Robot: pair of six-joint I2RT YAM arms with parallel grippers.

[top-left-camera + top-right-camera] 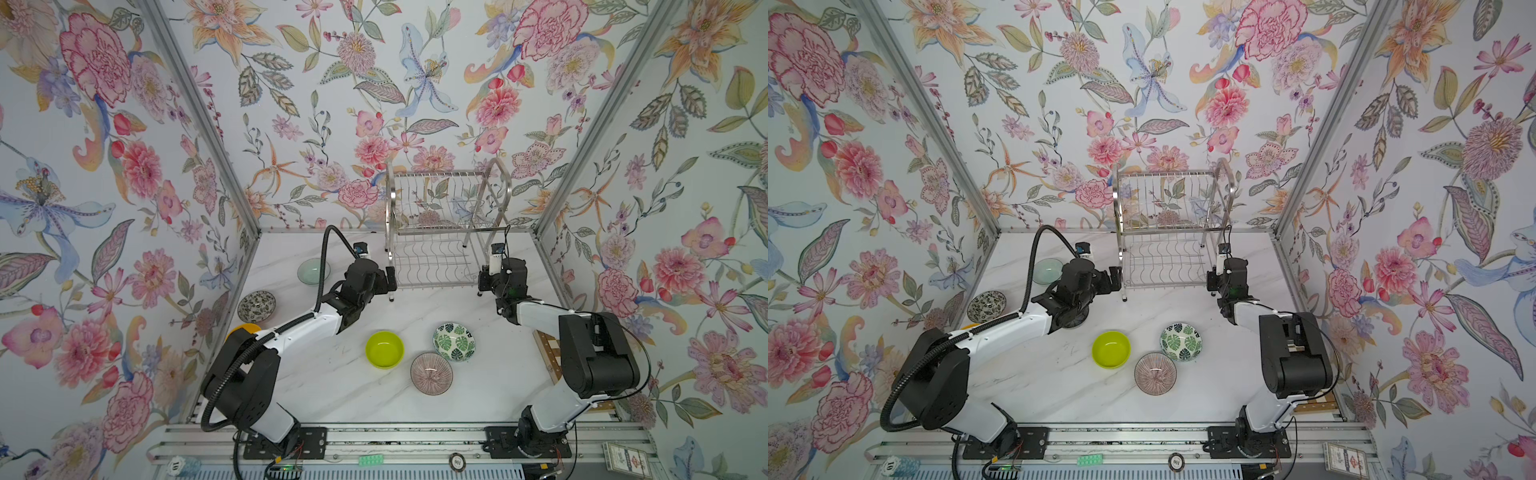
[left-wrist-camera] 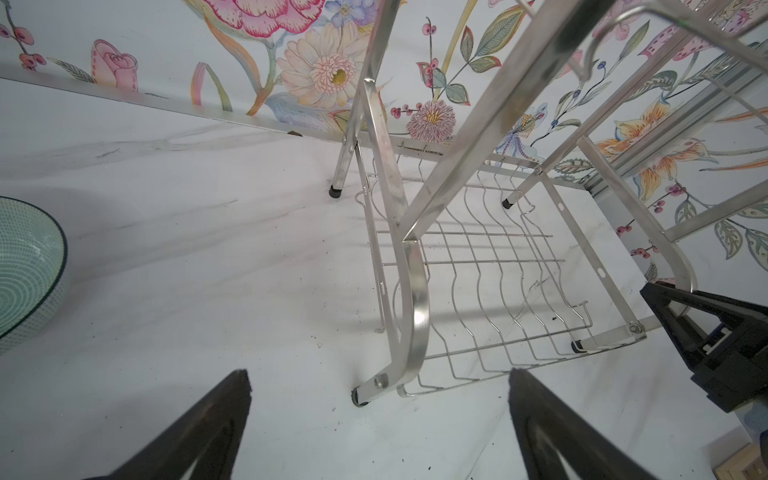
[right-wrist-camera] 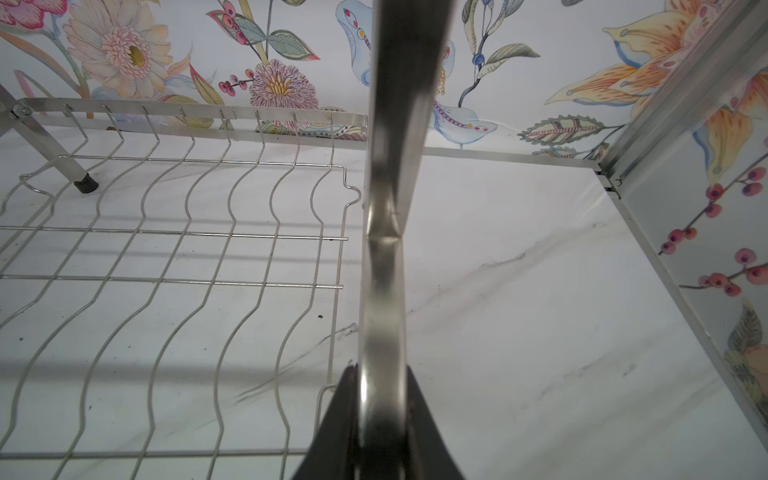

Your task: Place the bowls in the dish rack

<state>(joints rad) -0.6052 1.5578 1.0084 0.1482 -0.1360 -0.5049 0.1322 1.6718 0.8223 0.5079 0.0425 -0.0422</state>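
The silver two-tier dish rack (image 1: 436, 173) (image 1: 1167, 172) stands at the back of the table with both tiers bare. My right gripper (image 1: 482, 283) (image 1: 1212, 282) (image 3: 380, 374) is shut on its right front frame bar (image 3: 382, 299). My left gripper (image 1: 390, 286) (image 1: 1115, 279) (image 2: 380, 415) stands open just short of the left front leg (image 2: 409, 332), holding nothing. On the table sit a celadon bowl (image 1: 311, 271) (image 2: 25, 270), a speckled bowl (image 1: 256, 306), an orange-yellow bowl (image 1: 245, 328) half hidden by the left arm, a lime bowl (image 1: 384, 349), a green-leaf bowl (image 1: 454, 341) and a pink striped bowl (image 1: 431, 373).
A wooden chessboard (image 1: 548, 353) lies partly under the right arm at the table's right edge. Flowered walls close in the left, back and right sides. Poker chips (image 1: 456, 460) and a card box (image 1: 623, 457) rest on the front rail.
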